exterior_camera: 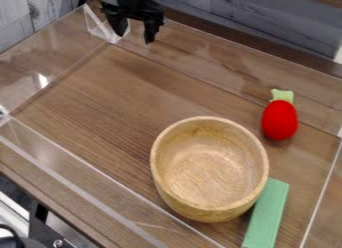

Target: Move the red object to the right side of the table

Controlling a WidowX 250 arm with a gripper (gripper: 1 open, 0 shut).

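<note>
The camera looks down on a brown wood-grain worktop [127, 112] with low clear walls along its edges. The red strawberry [278, 121] lies toward the right side of the view — its leafy green tip [281, 95] pointing to the top of the picture, its red body below. Nearer the bottom, and to the left of the strawberry, stands a round, light wooden bowl [210, 169], with bare wood visible inside it. A flat green rectangular block [266, 214] lies just beside the bowl on its lower right, its long side slanting a little. At the top left, well apart from the strawberry, the dark fingers [135, 34] hang over the far part of the worktop — spread apart, with nothing between them. Something black [11, 238] shows in the bottom left corner, cut off by the picture's edge and too partial to name.
</note>
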